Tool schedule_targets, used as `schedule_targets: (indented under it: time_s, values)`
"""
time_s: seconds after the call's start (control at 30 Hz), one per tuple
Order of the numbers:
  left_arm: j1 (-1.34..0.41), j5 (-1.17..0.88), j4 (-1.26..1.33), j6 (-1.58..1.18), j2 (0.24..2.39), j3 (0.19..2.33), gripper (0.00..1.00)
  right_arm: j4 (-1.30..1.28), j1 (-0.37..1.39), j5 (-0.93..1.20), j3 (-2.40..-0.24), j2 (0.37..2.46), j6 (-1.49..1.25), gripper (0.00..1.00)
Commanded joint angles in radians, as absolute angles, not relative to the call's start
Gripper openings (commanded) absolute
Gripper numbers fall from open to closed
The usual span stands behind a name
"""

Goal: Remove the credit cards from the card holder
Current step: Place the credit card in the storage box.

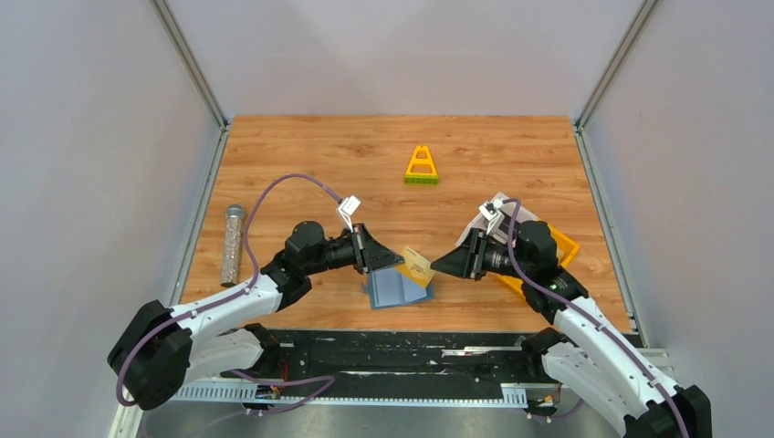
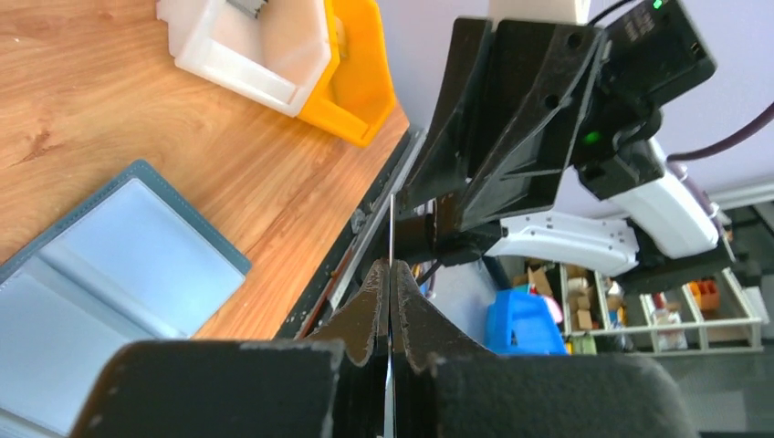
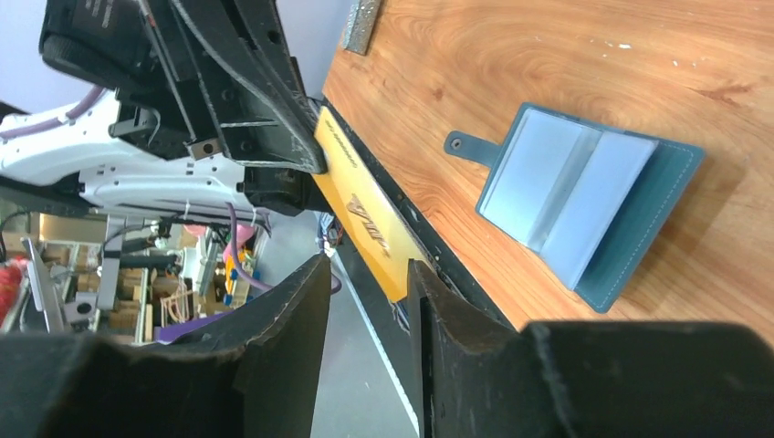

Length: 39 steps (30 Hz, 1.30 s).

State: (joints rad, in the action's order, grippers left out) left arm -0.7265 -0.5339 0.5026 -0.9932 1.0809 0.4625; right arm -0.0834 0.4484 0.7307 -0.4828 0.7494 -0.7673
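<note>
Left tool (image 2: pixel 390 274): shut tight on one end of a yellow credit card (image 3: pixel 360 210), holding it up off the table (image 1: pixel 365 164).
Right tool (image 3: pixel 370 269): open, fingers apart, with the card's other end between them.
Card holder (image 1: pixel 394 290): lies open on the table, between the two arms, near the front edge.

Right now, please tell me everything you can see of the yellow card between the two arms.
The yellow card is a thin, flat rectangle, plastic by its look, with dark lettering on one face. It hangs tilted in the air, off the table and apart from the open blue wallet. The left jaws are shut on one end. Its other end lies between the open right jaws; whether it touches them I cannot tell. It looks unbent.
</note>
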Motion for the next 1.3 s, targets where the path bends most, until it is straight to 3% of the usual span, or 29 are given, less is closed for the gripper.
schedule_targets:
  time_s: [0.0, 0.17, 0.33, 0.6, 0.7, 1.03, 1.1, 1.27]
  values:
    - [-0.729, -0.456, 0.652, -1.092, 1.064, 0.447, 0.0, 0.007, 0.448, 0.665, -0.448, 0.744, -0.855, 0.39]
    - [-0.728, -0.432, 0.702, -1.139, 1.064, 0.435, 0.0, 0.048, 0.448, 0.633, -0.429, 0.738, -0.886, 0.49]
    - [-0.729, -0.408, 0.707, -1.15, 1.056, 0.426, 0.0, 0.117, 0.448, 0.641, -0.399, 0.75, -0.93, 0.47]
    - [-0.729, -0.401, 0.742, -1.169, 1.089, 0.416, 0.0, 0.222, 0.449, 0.627, -0.373, 0.752, -0.98, 0.08]
    - [-0.729, -0.403, 0.759, -1.177, 1.104, 0.408, 0.05, 0.247, 0.448, 0.629, -0.38, 0.764, -0.979, 0.0]
    - [-0.728, -0.398, 0.751, -1.171, 1.097, 0.399, 0.12, 0.213, 0.446, 0.643, -0.419, 0.768, -0.921, 0.0]
    - [-0.728, -0.398, 0.752, -1.169, 1.093, 0.397, 0.03, 0.21, 0.443, 0.643, -0.416, 0.757, -0.915, 0.0]
    - [-0.729, -0.398, 0.799, -1.211, 1.091, 0.383, 0.0, 0.212, 0.443, 0.651, -0.411, 0.751, -0.927, 0.21]
